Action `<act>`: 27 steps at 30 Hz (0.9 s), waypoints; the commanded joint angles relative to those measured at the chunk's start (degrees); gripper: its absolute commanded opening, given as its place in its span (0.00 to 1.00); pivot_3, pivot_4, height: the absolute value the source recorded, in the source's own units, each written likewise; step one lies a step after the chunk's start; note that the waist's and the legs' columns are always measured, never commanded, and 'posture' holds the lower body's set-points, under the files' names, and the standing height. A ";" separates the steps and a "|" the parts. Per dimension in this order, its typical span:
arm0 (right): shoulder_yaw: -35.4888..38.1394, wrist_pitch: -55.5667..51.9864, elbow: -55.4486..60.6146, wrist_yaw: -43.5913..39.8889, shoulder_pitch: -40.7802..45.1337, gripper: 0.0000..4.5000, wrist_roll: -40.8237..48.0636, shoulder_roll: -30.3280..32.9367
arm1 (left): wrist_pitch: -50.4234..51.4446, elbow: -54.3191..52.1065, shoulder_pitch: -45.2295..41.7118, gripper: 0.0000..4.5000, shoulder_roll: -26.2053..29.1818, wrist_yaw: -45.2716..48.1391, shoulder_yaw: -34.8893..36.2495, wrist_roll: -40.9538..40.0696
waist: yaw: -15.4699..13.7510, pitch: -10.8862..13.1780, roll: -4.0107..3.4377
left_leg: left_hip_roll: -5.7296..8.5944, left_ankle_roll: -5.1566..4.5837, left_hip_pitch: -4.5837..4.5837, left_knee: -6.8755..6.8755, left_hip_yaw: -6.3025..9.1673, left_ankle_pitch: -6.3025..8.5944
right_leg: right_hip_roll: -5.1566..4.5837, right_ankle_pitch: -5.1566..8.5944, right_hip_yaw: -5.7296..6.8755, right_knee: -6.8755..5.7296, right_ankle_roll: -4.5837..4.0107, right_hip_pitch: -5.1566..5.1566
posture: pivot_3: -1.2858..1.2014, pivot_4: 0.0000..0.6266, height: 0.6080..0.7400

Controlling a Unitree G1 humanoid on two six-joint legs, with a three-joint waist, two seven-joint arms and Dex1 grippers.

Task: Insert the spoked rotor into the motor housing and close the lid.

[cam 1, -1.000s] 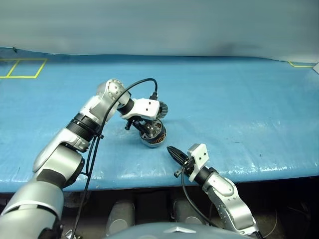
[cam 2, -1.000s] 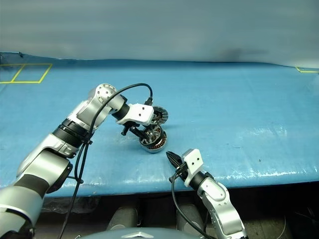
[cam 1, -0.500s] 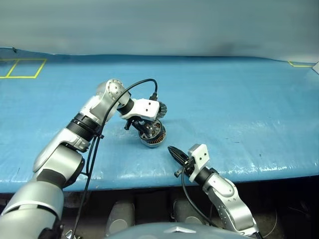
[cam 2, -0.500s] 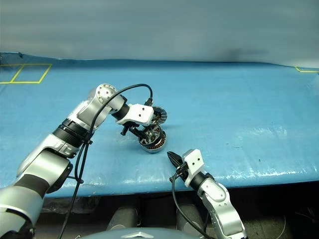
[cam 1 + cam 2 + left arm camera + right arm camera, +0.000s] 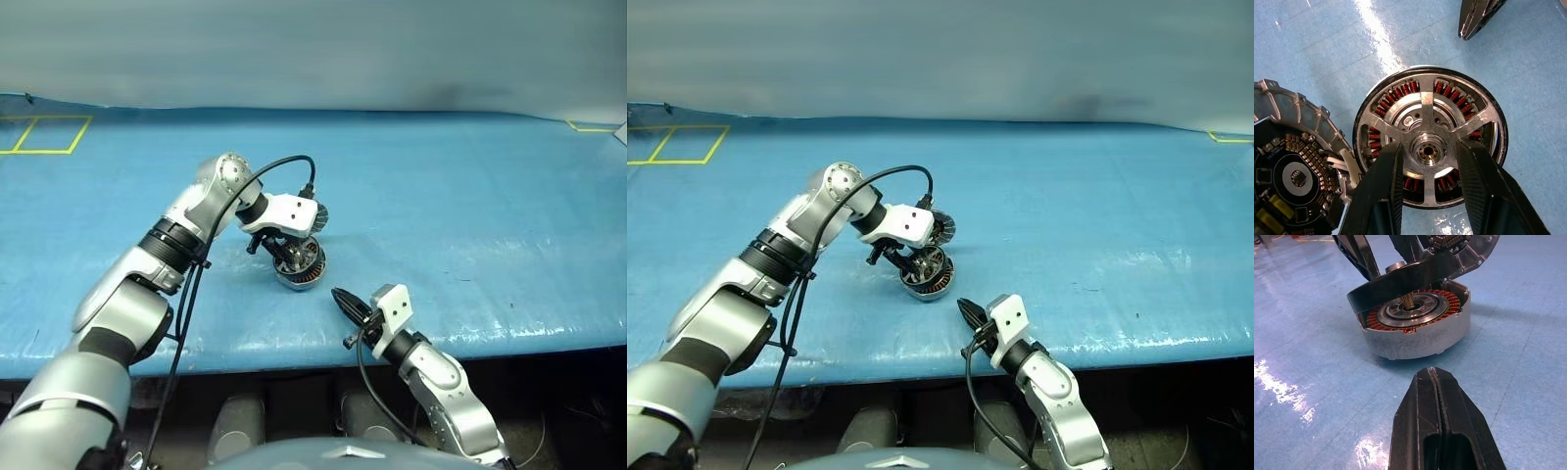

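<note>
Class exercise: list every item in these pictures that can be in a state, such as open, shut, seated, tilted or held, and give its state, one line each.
spoked rotor: tilted over the housing, one edge raised, not fully seated.
motor housing: upright on the blue table, copper windings exposed.
lid: swung open on its hinge, inner face showing.
left end effector: fingers straddling the rotor's hub.
right end effector: shut, empty, short of the housing.

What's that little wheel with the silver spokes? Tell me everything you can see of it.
The spoked rotor is a flat wheel with a dark outer ring, shiny silver spokes and a round metal hub. It sits tilted over the motor housing, one edge raised, not yet seated, with copper windings showing through its gaps. The left claw straddles its hub, fingers on either side. The open lid stands beside it.
</note>
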State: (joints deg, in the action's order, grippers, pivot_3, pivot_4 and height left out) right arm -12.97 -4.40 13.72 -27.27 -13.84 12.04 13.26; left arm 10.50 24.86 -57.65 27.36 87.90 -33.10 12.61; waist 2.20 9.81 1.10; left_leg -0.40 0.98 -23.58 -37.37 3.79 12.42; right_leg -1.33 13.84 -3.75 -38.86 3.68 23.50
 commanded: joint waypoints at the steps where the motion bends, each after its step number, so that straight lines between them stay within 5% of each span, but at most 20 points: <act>1: 0.38 0.13 1.25 0.32 -0.15 0.00 0.17 -0.36 | -0.85 0.40 -1.51 0.30 -0.23 0.39 -0.28 0.73 | -0.01 0.00 0.00 | 0.00 0.00 0.00 0.00 0.00 0.00 | 0.00 0.01 0.00 0.00 -0.01 0.00 | 0.52 0.24 1.00; 11: 0.39 0.00 1.09 0.34 0.20 0.00 0.17 -0.42 | -1.40 0.38 -1.64 0.99 -0.23 0.64 -0.40 1.97 | -0.03 0.00 0.00 | 0.01 0.00 -0.02 -0.01 0.00 0.00 | 0.00 0.00 -0.01 0.01 0.00 0.01 | 0.52 0.24 1.00; 20: 0.36 -0.60 1.41 0.28 -0.10 0.00 0.13 -0.04 | 3.63 -3.44 -1.87 0.99 -1.67 2.87 4.19 -4.45 | -0.05 0.00 0.01 | 0.01 0.00 -0.04 -0.01 0.00 0.00 | -0.01 0.00 -0.01 0.01 0.00 0.02 | 0.52 0.24 1.00; 23: 0.31 -1.39 2.07 0.31 0.16 0.00 -0.04 0.22 | 6.33 -7.69 -1.50 0.87 1.97 4.52 3.55 -9.32 | 0.25 0.01 0.00 | -0.01 -0.01 -0.04 -0.01 0.00 0.00 | 0.00 0.00 -0.01 0.01 0.00 0.04 | 0.52 0.24 1.00; 27: 0.52 -3.12 3.99 0.53 1.00 0.00 -0.03 0.69 | 10.48 -14.91 1.68 0.57 7.24 4.60 4.21 -15.36 | 0.57 0.00 -0.03 | -0.06 -0.01 0.01 0.02 0.00 0.01 | 0.04 0.01 -0.03 -0.02 -0.02 0.04 | 0.52 0.24 1.00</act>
State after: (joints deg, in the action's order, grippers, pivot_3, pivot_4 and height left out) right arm -12.94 -7.13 14.46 -26.96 -13.55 11.86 13.85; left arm 19.31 13.58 -56.74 33.58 92.28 -30.40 0.19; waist 2.77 9.81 1.07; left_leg -0.47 0.97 -23.57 -37.35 3.78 12.43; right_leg -1.29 13.86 -3.78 -38.88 3.65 23.53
